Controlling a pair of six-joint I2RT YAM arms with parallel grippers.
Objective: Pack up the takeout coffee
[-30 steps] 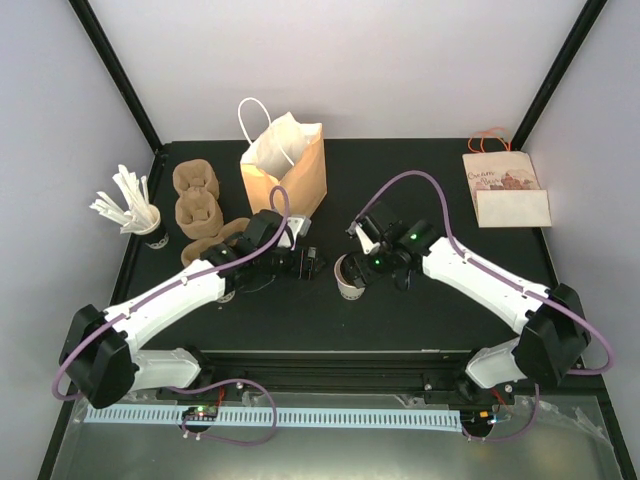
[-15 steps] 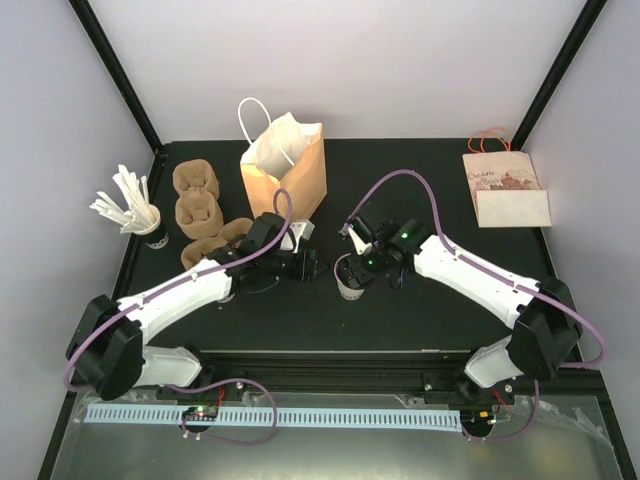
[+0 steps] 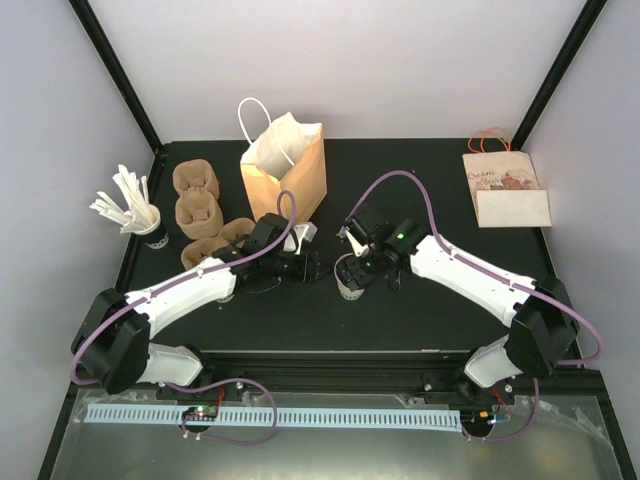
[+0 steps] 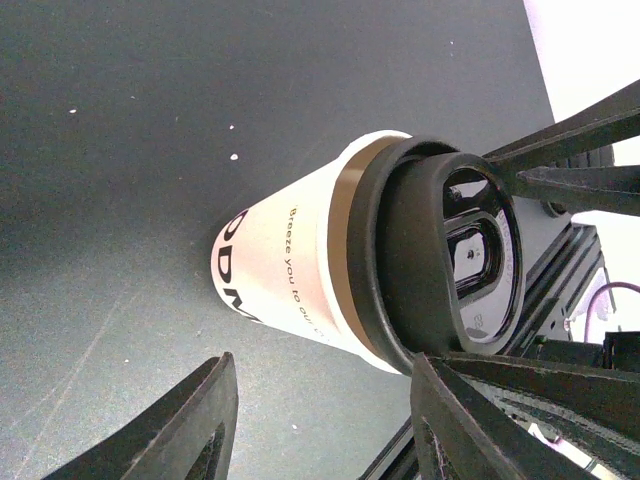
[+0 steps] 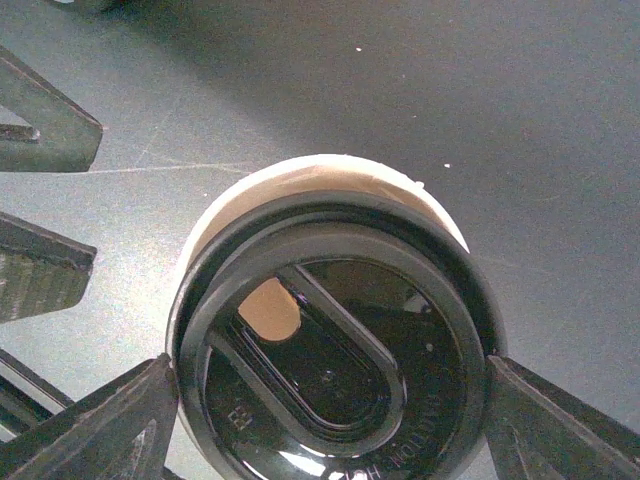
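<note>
A white paper coffee cup (image 3: 349,280) with a black lid (image 5: 330,350) stands mid-table. In the left wrist view the cup (image 4: 290,280) fills the middle, upright on the black table. My right gripper (image 3: 356,262) hangs over the cup. Its fingertips (image 5: 160,385) sit on either side of the lid's rim, right at its edge, and the jaws are spread wide. My left gripper (image 3: 312,268) is just left of the cup. It is open, and the cup is just ahead of its tips (image 4: 222,375), not between them. A brown paper bag (image 3: 286,172) stands open behind.
Brown pulp cup carriers (image 3: 198,205) lie at the back left, next to a dark cup of white stirrers (image 3: 135,210). A flat printed paper bag (image 3: 506,190) lies at the back right. Black frame posts (image 3: 120,80) rise at both back corners.
My left gripper has slid right, up to the cup, and its jaws have narrowed. My right gripper has shifted slightly left over the lid and widened a little.
</note>
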